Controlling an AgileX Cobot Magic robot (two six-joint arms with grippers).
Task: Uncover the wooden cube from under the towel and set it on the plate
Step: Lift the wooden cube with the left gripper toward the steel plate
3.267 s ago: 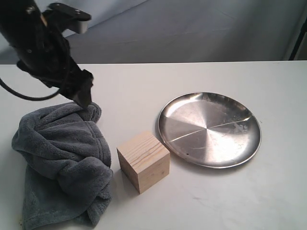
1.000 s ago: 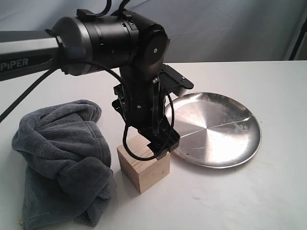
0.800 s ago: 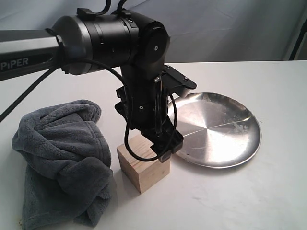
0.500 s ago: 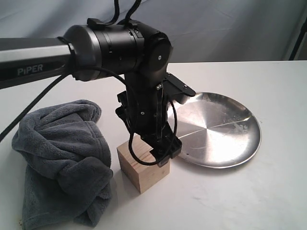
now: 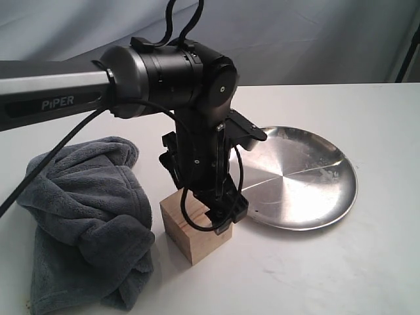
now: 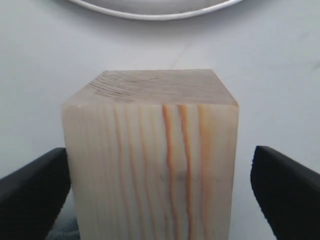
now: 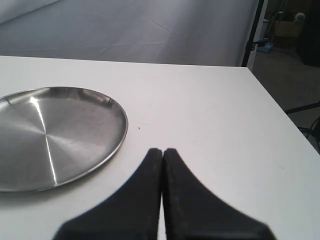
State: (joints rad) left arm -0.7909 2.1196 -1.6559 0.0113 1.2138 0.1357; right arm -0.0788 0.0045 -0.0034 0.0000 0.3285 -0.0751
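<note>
Wooden cube (image 5: 191,237) is straddled by left gripper (image 6: 159,186), jaws spread, a gap seen at one finger. Plate (image 5: 303,176) lies just beyond the jaws, towel (image 5: 79,210) to one side. Right gripper (image 7: 163,167) is pressed closed, empty.

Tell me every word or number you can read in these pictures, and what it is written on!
"PiPER": pale letters on the long grey tube of the left robot arm, seen in the exterior view.
Nothing else can be read: the pale wooden cube, the round shiny steel plate and the fluffy dark grey-blue towel carry no words, numbers or signs.
</note>
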